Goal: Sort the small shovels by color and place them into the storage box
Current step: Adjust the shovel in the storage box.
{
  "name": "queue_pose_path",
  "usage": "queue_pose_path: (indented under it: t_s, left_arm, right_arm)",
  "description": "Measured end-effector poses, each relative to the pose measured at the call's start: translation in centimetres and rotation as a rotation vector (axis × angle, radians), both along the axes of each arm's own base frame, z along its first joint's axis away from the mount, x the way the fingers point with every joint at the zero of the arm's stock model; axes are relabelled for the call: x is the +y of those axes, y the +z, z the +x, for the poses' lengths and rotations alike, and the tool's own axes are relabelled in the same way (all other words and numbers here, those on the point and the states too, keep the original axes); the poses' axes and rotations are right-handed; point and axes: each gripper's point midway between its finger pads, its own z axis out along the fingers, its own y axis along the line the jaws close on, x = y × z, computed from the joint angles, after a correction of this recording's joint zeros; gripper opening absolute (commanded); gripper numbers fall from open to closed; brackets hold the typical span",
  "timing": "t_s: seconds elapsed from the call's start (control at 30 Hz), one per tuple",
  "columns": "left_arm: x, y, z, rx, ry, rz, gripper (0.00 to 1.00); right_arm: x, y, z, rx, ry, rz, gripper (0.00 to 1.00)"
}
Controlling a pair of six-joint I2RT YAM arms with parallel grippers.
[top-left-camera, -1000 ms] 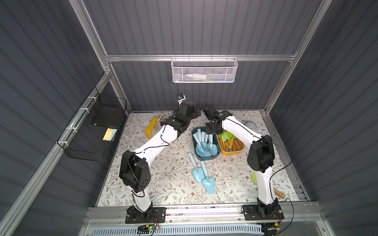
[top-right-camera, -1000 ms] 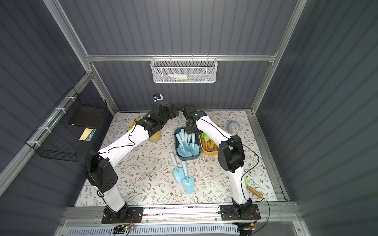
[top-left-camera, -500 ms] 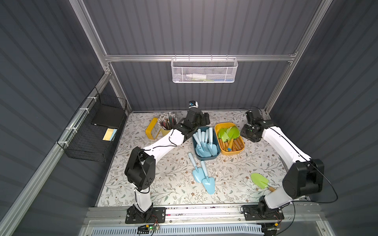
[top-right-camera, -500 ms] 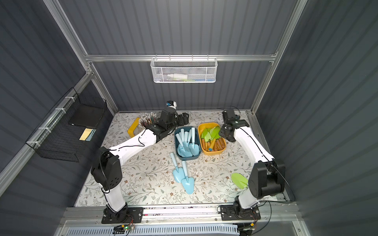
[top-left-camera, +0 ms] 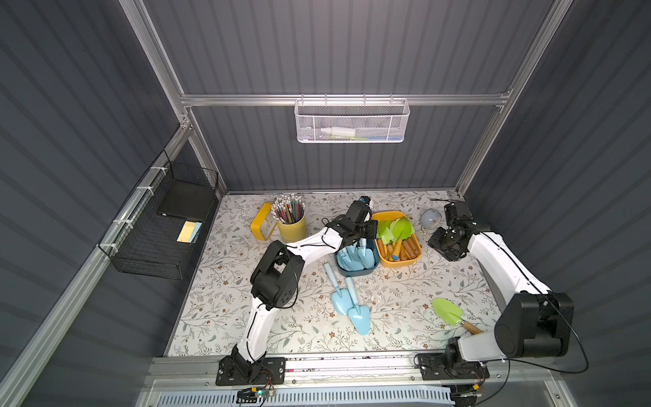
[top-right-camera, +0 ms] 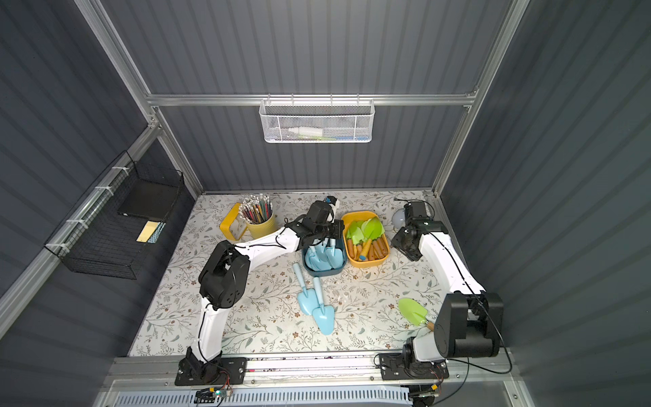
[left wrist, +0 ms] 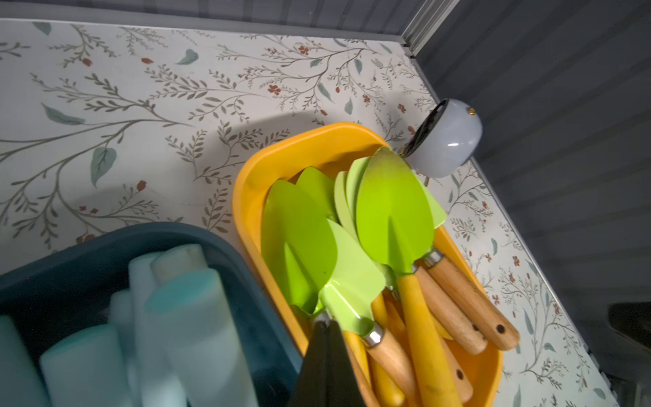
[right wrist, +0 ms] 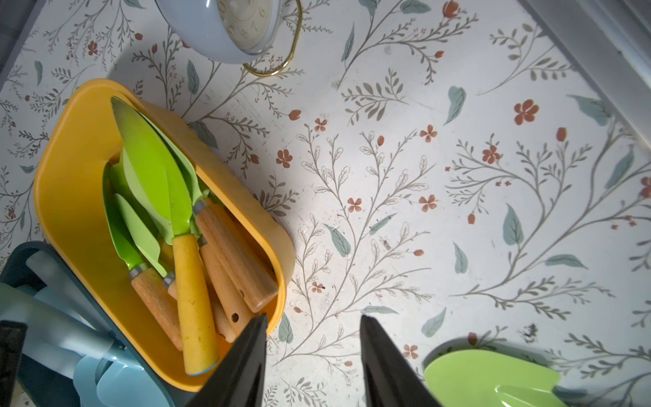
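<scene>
the floral table (top-left-camera: 225,282) carried two boxes at its far middle. a dark blue box (top-left-camera: 355,273) was packed with pale-blue shovels (top-left-camera: 354,255), and just beside it a yellow box (top-left-camera: 405,262) was full of green-bladed shovels (top-left-camera: 394,229). three more lay loose on the mat. two loose blue shovels (top-left-camera: 352,306) overlapped just in front of the blue box, and one loose green shovel (top-left-camera: 447,310) sat well apart, near the right arm's base.

the blue ones looked like one-piece plastic, so they were probably light, stiff and a little slick. their round handles pointed toward the boxes, and mid-handle seemed the best place to pinch, since the scooped blades would likely slide out of flat jaws. the green one was probably heavier at the blade. its wooden handle, partly hidden by the arm in both top views, should offer better friction.

the left arm (top-left-camera: 274,278) reached forward with its elbow raised and its wrist over the far end of the blue box, by the gap between the boxes. the right arm (top-left-camera: 500,260) stretched along the right edge, its wrist bent down over bare mat just beside the yellow box. the right gripper (right wrist: 312,319) stood partly open with nothing between its jaws. the left gripper (left wrist: 327,338) was fully closed, tips pressed together, and gripped nothing that i could see.
</scene>
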Motion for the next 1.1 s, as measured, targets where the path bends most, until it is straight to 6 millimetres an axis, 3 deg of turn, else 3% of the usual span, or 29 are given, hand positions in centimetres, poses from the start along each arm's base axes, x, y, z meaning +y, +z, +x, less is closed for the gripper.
queue_pose_path:
  t_s: [0.27, 0.8, 0.93, 1.1]
  left_arm:
    - [1.3, -1.8, 1.9, 0.030, 0.036, 0.025, 0.00]
    - [1.2, -4.4, 1.5, 0.073, 0.034, 0.056, 0.03]
    - [1.1, -3.0, 2.1, 0.056, 0.055, 0.046, 0.08]
    - [0.3, 2.7, 4.0, -0.039, 0.082, -0.018, 0.09]
  right_arm:
    - [-1.7, -0.4, -2.1, 0.054, -0.031, -0.027, 0.48]
    - [-6.1, -2.3, -6.2, 0.154, -0.196, 0.008, 0.53]
    - [-7.2, -2.9, -8.7, 0.189, -0.305, 0.074, 0.60]
    - [-6.2, -4.6, -12.6, 0.263, -0.477, 0.245, 0.61]
